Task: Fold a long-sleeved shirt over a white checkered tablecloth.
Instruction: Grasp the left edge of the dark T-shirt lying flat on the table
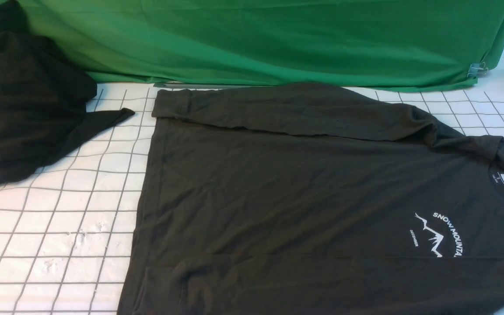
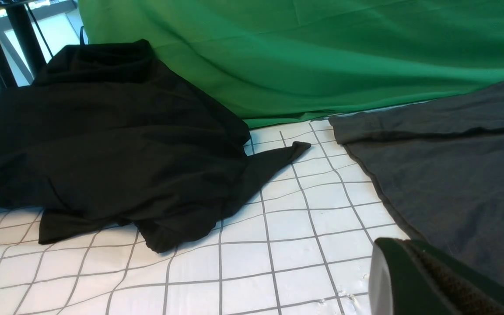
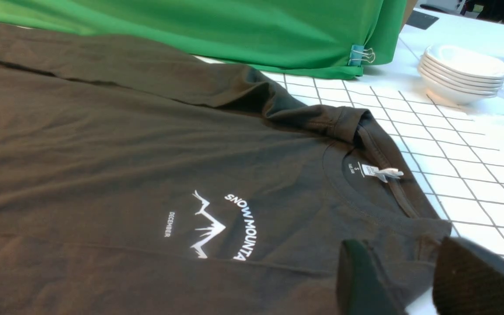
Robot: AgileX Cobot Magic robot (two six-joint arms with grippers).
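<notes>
1. The long-sleeved shirt (image 1: 278, 188) lies face up on the white checkered tablecloth (image 1: 59, 218). In the front view it fills the field from centre to 3 o'clock, with the collar (image 3: 379, 175) toward 3 o'clock and the hem toward 9 o'clock.
2. The far sleeve (image 1: 278, 109) is laid back across the body along the 12 o'clock edge. The near sleeve (image 1: 322, 280) appears laid likewise along the 6 o'clock edge. We judge the sleeve folds done and the crosswise fold of the body to be the step in hand.
3. The right tool (image 3: 403, 267) hovers released, jaws apart, over the near shoulder just beside the collar. It grasps nothing.
4. The left tool (image 2: 409, 271) shows only one finger, near the hem. We take it as clenched and see no cloth in it.
5. For a clean fold, we would pinch the shoulder seam through both the body and the sleeve lying on it, so that the sleeve travels with the shirt. We would lift low and carry the collar end straight toward 9 o'clock, keeping the edges parallel to the grid lines.
6. We would also have the left tool open and take the far shoulder, since a single grip would likely drag the fold askew.
7. A plain black garment (image 1: 24, 109) lies at 10 o'clock, apart from the hem. The folded end should land short of it.
</notes>
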